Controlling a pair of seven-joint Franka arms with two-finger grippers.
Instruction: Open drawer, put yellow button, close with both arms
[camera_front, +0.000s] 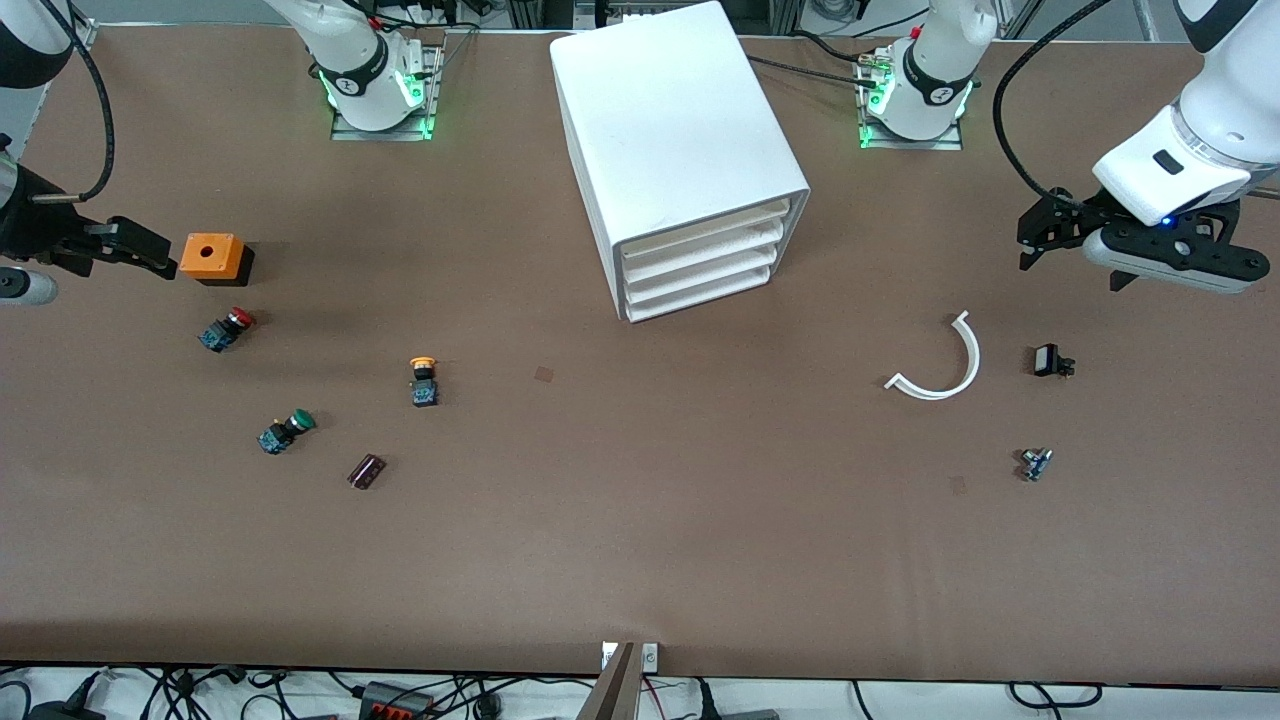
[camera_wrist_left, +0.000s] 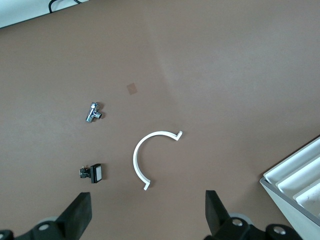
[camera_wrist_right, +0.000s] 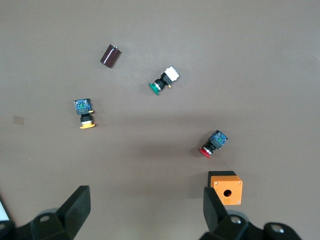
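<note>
We take the white cabinet (camera_front: 680, 150) as our landmark; it stands on the brown table (camera_front: 640, 560) between the two arm bases, its four drawers facing the front camera. The top drawer (camera_front: 705, 228) sits flush with the three below it, fully shut.

The yellow button (camera_front: 423, 380) lies on the table toward the right arm's end from the cabinet and nearer the front camera than it, cap pointing away from that camera. It is untouched, with bare table all around it. In the right wrist view we see it again (camera_wrist_right: 84, 113), clear of everything else.

Farther from the cabinet toward the same end lie a red button (camera_front: 226, 329), a green button (camera_front: 284, 431), a small dark brown block (camera_front: 366, 471) and an orange box (camera_front: 212, 257) with a hole in its top.

The right gripper (camera_front: 150, 255) hangs above the table well out from the cabinet at the right arm's end, just beside the orange box. Its jaws are spread wide and hold nothing.

The left gripper (camera_front: 1032, 238) hangs above the table at the left arm's end, well away from the cabinet. Its jaws also stand wide apart and empty.

On that side of the cabinet we see a white curved strip (camera_front: 943, 362), a small black part (camera_front: 1050, 361) and a small metal fitting (camera_front: 1035, 463), all nearer the front camera than the cabinet.
</note>
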